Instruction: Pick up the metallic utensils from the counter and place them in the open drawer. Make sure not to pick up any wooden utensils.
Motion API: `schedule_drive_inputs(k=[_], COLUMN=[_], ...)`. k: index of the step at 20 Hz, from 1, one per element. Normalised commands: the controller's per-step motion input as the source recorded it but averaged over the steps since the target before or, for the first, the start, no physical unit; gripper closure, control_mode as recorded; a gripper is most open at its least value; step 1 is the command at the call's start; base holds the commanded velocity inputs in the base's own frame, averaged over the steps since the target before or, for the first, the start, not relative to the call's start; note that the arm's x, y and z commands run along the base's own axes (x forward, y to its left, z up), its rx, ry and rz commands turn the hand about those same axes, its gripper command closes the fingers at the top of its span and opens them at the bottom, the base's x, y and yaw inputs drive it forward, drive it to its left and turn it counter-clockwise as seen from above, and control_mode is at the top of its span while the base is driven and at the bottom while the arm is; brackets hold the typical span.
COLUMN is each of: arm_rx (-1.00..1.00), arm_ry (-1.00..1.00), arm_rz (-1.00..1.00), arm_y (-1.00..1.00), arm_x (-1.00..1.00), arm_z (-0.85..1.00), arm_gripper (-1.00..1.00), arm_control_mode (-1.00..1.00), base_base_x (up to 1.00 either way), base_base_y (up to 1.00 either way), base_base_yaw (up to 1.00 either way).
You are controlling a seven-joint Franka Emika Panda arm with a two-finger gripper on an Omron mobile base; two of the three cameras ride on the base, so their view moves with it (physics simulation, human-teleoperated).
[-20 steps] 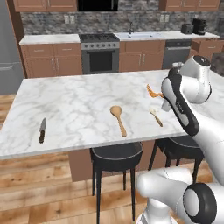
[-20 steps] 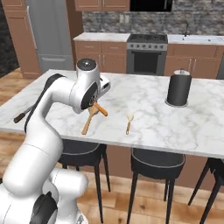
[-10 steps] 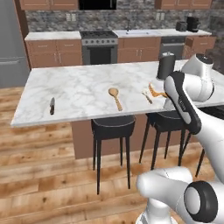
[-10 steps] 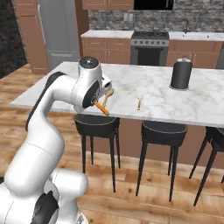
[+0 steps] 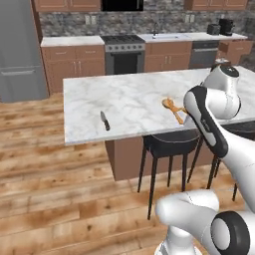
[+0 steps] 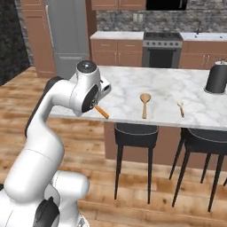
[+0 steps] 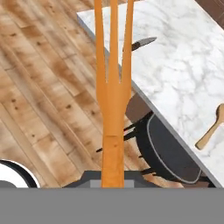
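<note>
Beside the counter [image 6: 177, 91], hand [image 7: 113, 177] pinching orange fork [image 7: 113, 87]; no legible writing.

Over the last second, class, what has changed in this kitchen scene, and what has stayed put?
The base drove back and left, so the counter looks farther off. The claw stays shut on the orange fork. The knife and wooden spoon lie unmoved.
</note>
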Motion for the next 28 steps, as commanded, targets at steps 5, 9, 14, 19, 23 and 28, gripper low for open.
schedule_drive_inputs(k=[5, 9, 14, 19, 23, 28], arm_rx=[0.00, 0.00, 0.00, 0.00, 0.00, 0.00], arm_ry=[0.00, 0.00, 0.00, 0.00, 0.00, 0.00], arm_rz=[0.00, 0.00, 0.00, 0.00, 0.00, 0.00], arm_y=[0.00, 0.00, 0.00, 0.00, 0.00, 0.00], arm_x=[0.00, 0.00, 0.00, 0.00, 0.00, 0.00], arm_z=[0.00, 0.00, 0.00, 0.00, 0.00, 0.00], arm_gripper=[1.00, 1.00, 1.00, 1.00, 1.00, 1.00], arm_control_mode=[1.00, 1.00, 1.00, 1.00, 1.00, 1.00], base_base_x=[0.57, 0.65, 0.58, 0.52, 0.50, 0.65], base_base_y=[1.00, 1.00, 1.00, 1.00, 1.00, 1.00], base_base_yaw=[-0.17, -0.18, -0.17, -0.16, -0.17, -0.24])
